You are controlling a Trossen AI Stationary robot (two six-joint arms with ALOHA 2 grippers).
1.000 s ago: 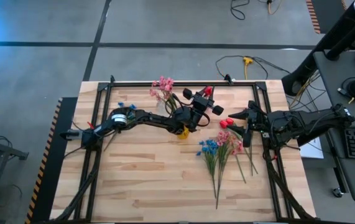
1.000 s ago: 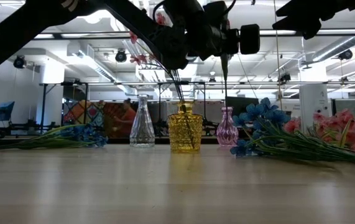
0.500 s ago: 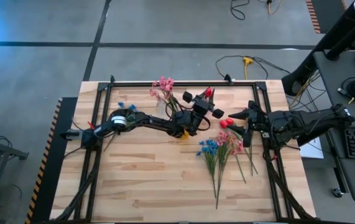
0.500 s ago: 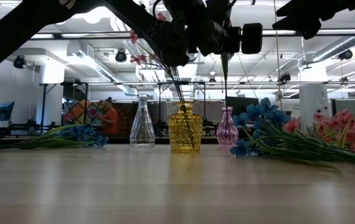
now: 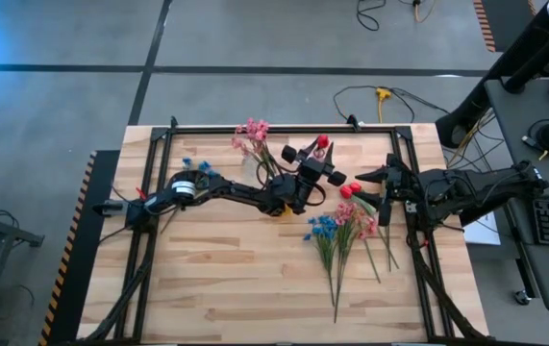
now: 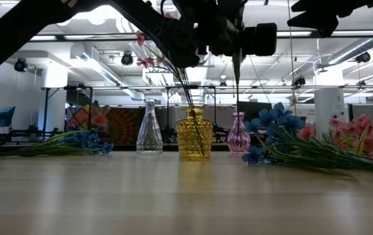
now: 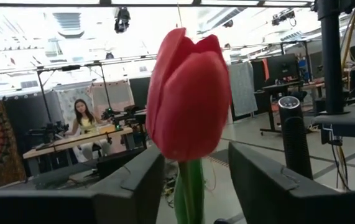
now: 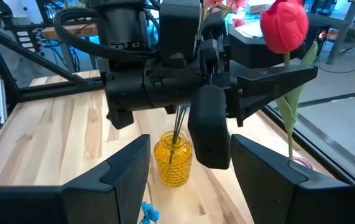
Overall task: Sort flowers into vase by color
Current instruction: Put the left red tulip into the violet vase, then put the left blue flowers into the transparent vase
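Note:
My left gripper (image 5: pixel 318 157) hovers above the table's middle, part open around a red tulip (image 7: pixel 189 93) whose bud (image 5: pixel 322 142) points up. Its thin stem (image 6: pixel 236 81) stands in the pink vase (image 6: pixel 238 135). The yellow vase (image 6: pixel 194 135) holds pink sprays (image 5: pixel 253 133) by their stems. A clear vase (image 6: pixel 149 127) stands to its left. Blue flowers (image 5: pixel 193 164) lie at the table's left. My right gripper (image 5: pixel 360 186) waits open over a pile of blue, pink and red flowers (image 5: pixel 343 226) lying on the right. My left gripper is part open around the tulip's green stem (image 7: pixel 190 183) just below the bud, between its two fingers (image 7: pixel 133 186). The fingers lie level and across the stem. The tulip is upright and standing in the pink vase, the bud above the fingers (image 8: pixel 276 74) and the long stem reaching below them.
The three vases stand in a row near the table's middle, under my left arm. A black frame (image 5: pixel 284 126) rims the wooden table. Bare wood lies toward the near edge (image 5: pixel 245 288). People sit at desks in the room beyond.
My left arm has drifted slightly toward the table's right, its gripper opening around the tulip. The stem stays standing in the pink vase. My right arm has kept still.

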